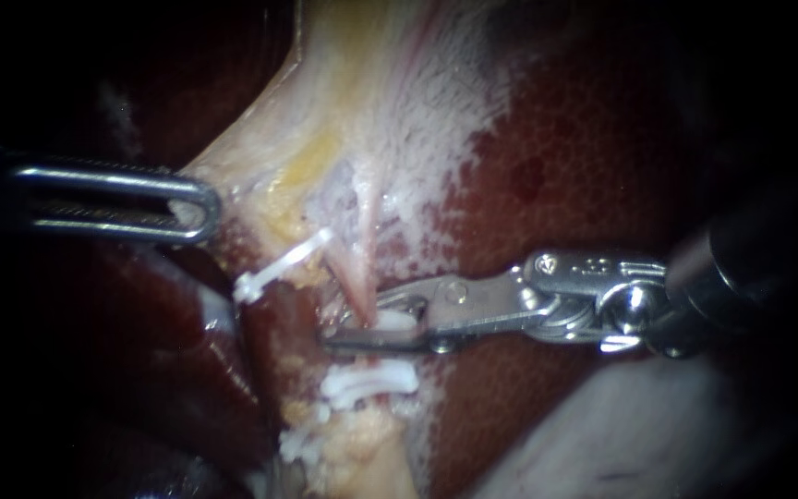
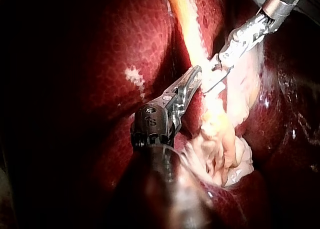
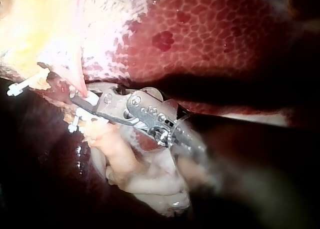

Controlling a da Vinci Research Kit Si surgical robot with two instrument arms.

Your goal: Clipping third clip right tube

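While straddling the right tube [image 1: 355, 277] just above two seated clips [image 1: 371, 383], carrying the third clip [image 1: 394, 322] clamped in the right instrument's end effector [image 1: 358, 322]. By appearance, not yet squeezing it shut; closing and releasing remaining. Gripping pale tissue [image 1: 260, 139] in the left instrument's end effector [image 1: 200, 208], closed. Concealing the clip's far end behind tissue.

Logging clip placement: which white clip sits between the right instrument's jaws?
The middle clip, at the pink tube, is gripped by the right instrument from both sides. The slanted clip above it, the lower clip and the lowest clip lie free of the jaws.
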